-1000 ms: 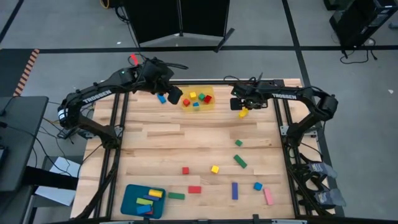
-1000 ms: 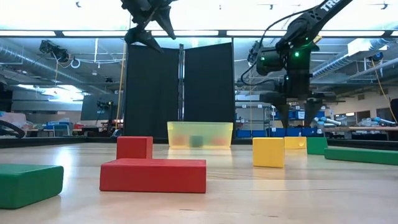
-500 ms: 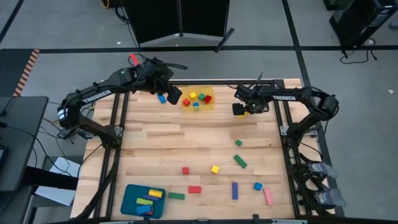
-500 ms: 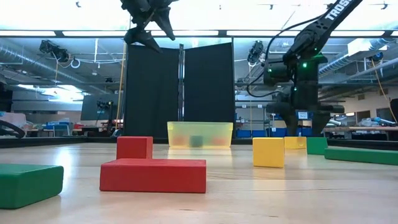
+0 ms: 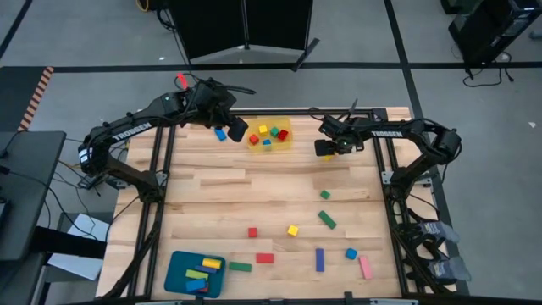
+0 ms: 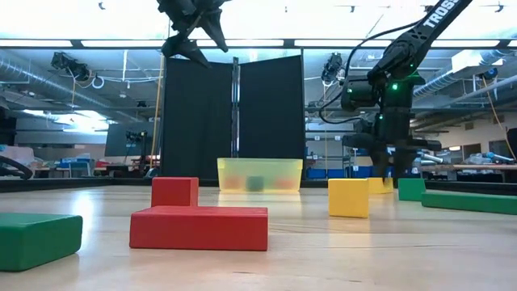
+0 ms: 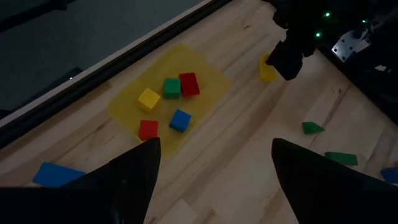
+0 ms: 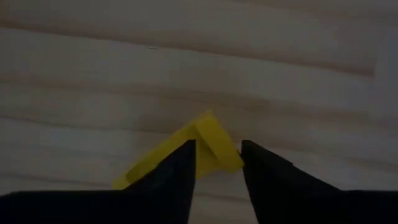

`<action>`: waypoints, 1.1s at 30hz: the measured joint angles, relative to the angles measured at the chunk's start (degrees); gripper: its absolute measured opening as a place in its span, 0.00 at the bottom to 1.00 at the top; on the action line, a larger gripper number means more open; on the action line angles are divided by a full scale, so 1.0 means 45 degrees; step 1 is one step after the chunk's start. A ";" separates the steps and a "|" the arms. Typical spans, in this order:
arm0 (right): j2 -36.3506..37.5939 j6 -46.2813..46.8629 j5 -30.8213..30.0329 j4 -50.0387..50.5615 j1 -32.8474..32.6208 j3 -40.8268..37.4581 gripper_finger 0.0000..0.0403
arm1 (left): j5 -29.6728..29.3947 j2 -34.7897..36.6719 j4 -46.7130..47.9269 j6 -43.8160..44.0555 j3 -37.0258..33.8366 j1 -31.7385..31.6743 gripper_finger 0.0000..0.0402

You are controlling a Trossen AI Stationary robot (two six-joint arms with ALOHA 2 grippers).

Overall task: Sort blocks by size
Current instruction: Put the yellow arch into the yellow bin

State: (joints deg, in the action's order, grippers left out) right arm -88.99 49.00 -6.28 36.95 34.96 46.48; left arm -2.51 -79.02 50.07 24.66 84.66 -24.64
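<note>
Yellow block [image 8: 186, 152] partly behind fingers [image 8: 168, 180]

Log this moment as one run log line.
right gripper: closing around yellow block, far table edge | left gripper: open, above yellow tray

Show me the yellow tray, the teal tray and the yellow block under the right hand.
yellow tray [image 5: 284, 135]: high view, bare right edge.
teal tray [image 5: 175, 264]: high view, bare left part.
yellow block [image 8: 214, 144]: right wrist view, top face between the fingers.
</note>
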 joint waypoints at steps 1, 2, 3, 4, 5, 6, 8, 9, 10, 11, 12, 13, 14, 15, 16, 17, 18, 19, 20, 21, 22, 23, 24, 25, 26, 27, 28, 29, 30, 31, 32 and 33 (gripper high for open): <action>0.0000 -0.0024 0.0000 0.0000 -0.0001 0.0000 0.31 | -0.0025 0.0000 0.0002 0.0001 0.0000 0.0000 0.78; 0.0002 -0.0034 0.0000 0.0000 -0.0013 0.0000 0.28 | -0.0060 0.0000 -0.0001 0.0001 0.0000 0.0000 0.78; 0.0000 -0.0054 0.0000 0.0000 -0.0024 0.0000 0.25 | -0.0093 0.0000 -0.0001 0.0003 0.0000 0.0000 0.78; 0.0000 -0.0126 0.0000 0.0000 -0.0024 0.0000 0.23 | -0.0099 0.0000 -0.0001 0.0006 0.0000 0.0000 0.78; 0.0005 -0.0194 0.0010 -0.0010 -0.0024 0.0000 0.20 | -0.0100 0.0000 -0.0001 0.0006 0.0000 0.0000 0.78; 0.0015 -0.0259 0.0034 -0.0027 -0.0024 0.0000 0.17 | -0.0101 0.0000 -0.0001 0.0007 0.0000 0.0000 0.78; 0.0039 -0.0350 0.0087 -0.0077 -0.0055 0.0023 0.12 | -0.0099 0.0000 -0.0001 0.0016 0.0005 0.0000 0.78; 0.0039 -0.0417 0.0087 -0.0091 -0.0080 0.0024 0.10 | -0.0101 0.0000 -0.0001 0.0016 0.0005 0.0000 0.78; 0.0039 -0.0493 0.0083 -0.0096 -0.0120 0.0024 0.09 | -0.0097 0.0000 -0.0001 0.0020 0.0005 0.0000 0.78; 0.0039 -0.0558 0.0083 -0.0119 -0.0169 0.0024 0.09 | -0.0096 0.0000 -0.0001 0.0025 0.0005 0.0000 0.78; 0.0039 -0.0569 0.0083 -0.0144 -0.0225 0.0024 0.09 | -0.0096 0.0000 -0.0001 0.0029 0.0005 0.0000 0.78; 0.0039 -0.0578 0.0083 -0.0195 -0.0280 0.0024 0.09 | -0.0096 0.0000 -0.0001 0.0034 0.0005 0.0000 0.78; 0.0036 -0.0594 0.0086 -0.0248 -0.0348 0.0024 0.09 | -0.0096 0.0000 -0.0001 0.0035 0.0005 0.0000 0.78; 0.0034 -0.0601 0.0087 -0.0308 -0.0410 0.0019 0.09 | -0.0096 0.0000 -0.0001 0.0035 0.0005 0.0000 0.78; 0.0028 -0.0604 0.0092 -0.0352 -0.0471 0.0018 0.09 | -0.0096 0.0000 -0.0001 0.0035 0.0005 0.0000 0.78; 0.0024 -0.0604 0.0094 -0.0400 -0.0540 0.0015 0.09 | -0.0096 -0.0005 -0.0001 0.0035 0.0005 0.0000 0.78; 0.0024 -0.0604 0.0114 -0.0455 -0.0617 0.0014 0.09 | -0.0096 -0.0005 -0.0001 0.0035 0.0005 0.0000 0.78; 0.0019 -0.0604 0.0168 -0.0518 -0.0709 0.0005 0.09 | -0.0091 -0.0005 -0.0001 0.0035 0.0005 0.0000 0.78; 0.0015 -0.0604 0.0245 -0.0585 -0.0821 0.0002 0.09 | -0.0091 -0.0005 -0.0001 0.0035 0.0005 0.0000 0.78; 0.0015 -0.0595 0.0294 -0.0643 -0.0936 0.0000 0.09 | -0.0091 -0.0005 -0.0001 0.0035 0.0005 0.0000 0.78; 0.0015 -0.0581 0.0320 -0.0715 -0.1053 0.0000 0.09 | -0.0091 -0.0005 0.0004 0.0035 0.0005 0.0000 0.78; 0.0015 -0.0530 0.0321 -0.0817 -0.1175 0.0000 0.09 | -0.0091 -0.0005 0.0004 0.0035 0.0005 0.0000 0.78; 0.0015 -0.0451 0.0329 -0.0899 -0.1293 0.0006 0.09 | -0.0091 -0.0005 0.0004 0.0035 0.0005 0.0000 0.78; 0.0015 -0.0355 0.0335 -0.0869 -0.1423 0.0051 0.09 | -0.0086 -0.0010 0.0004 0.0035 0.0005 0.0000 0.78; 0.0015 -0.0305 0.0338 -0.0861 -0.1552 0.0117 0.09 | -0.0086 -0.0010 0.0004 0.0035 0.0005 0.0000 0.78; 0.0015 -0.0273 0.0335 -0.0865 -0.1688 0.0219 0.09 | -0.0086 -0.0009 0.0009 0.0035 0.0005 0.0000 0.78; 0.0017 -0.0269 0.0335 -0.0867 -0.1826 0.0333 0.09 | -0.0086 -0.0010 0.0013 0.0031 0.0009 0.0000 0.78; 0.0041 -0.0269 0.0340 -0.0833 -0.1949 0.0458 0.09 | -0.0086 -0.0010 0.0022 0.0030 0.0006 0.0000 0.78; 0.0086 -0.0267 0.0337 -0.0787 -0.2066 0.0571 0.09 | -0.0086 -0.0010 0.0033 0.0030 0.0010 0.0000 0.78; 0.0133 -0.0263 0.0340 -0.0753 -0.2185 0.0700 0.09 | -0.0083 -0.0010 0.0050 0.0029 0.0010 0.0000 0.78; 0.0223 -0.0244 0.0339 -0.0758 -0.2283 0.0835 0.09 | -0.0082 -0.0010 0.0061 0.0029 0.0010 0.0000 0.78; 0.0320 -0.0220 0.0340 -0.0758 -0.2355 0.0937 0.09 | -0.0082 -0.0010 0.0058 0.0030 0.0010 0.0000 0.78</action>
State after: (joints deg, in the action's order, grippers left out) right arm -87.55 48.01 -4.75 33.54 24.36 50.69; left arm -2.87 -79.07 50.33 24.80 84.71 -24.64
